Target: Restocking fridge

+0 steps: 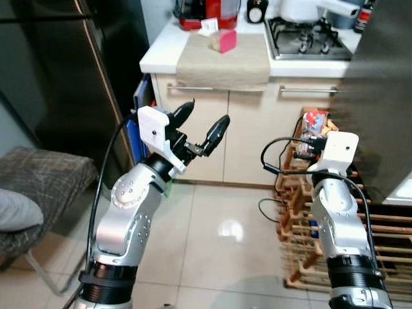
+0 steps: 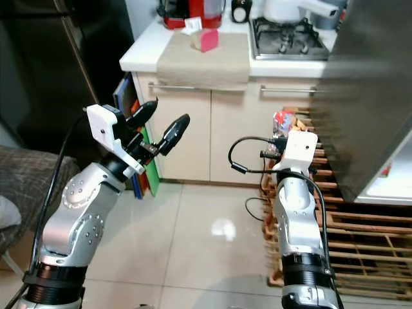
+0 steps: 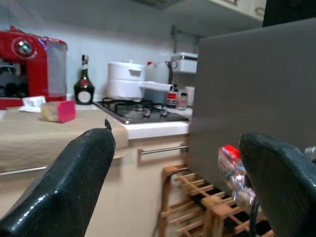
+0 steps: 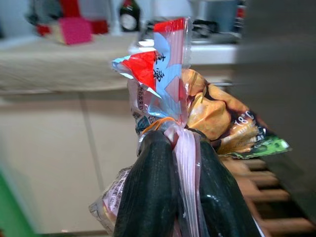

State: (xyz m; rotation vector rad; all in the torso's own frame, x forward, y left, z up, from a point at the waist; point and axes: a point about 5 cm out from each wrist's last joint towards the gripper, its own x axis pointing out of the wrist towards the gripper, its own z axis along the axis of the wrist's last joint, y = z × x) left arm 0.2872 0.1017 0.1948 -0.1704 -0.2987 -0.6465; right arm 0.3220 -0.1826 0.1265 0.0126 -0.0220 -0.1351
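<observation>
My right gripper (image 4: pixel 178 148) is shut on the tied neck of a clear plastic snack bag (image 4: pixel 197 106) with a red and blue top and orange contents. From the head camera the bag (image 1: pixel 315 125) shows just beyond the right wrist, held low over the wooden rack beside the grey fridge door (image 1: pixel 373 96). My left gripper (image 1: pixel 203 125) is open and holds nothing, lifted before the cream cabinet (image 1: pixel 212 129). Its two black fingers (image 3: pixel 64 187) frame the counter and the fridge door (image 3: pixel 247 94) in the left wrist view.
A wooden slatted rack (image 1: pixel 380 238) stands on the tile floor at the right. The counter (image 1: pixel 225 55) carries a beige cloth, a pink box (image 1: pixel 223 40), a red machine and a gas hob (image 1: pixel 308 37). A dark tall appliance (image 1: pixel 71 77) and a grey cushion (image 1: pixel 38 187) are at the left.
</observation>
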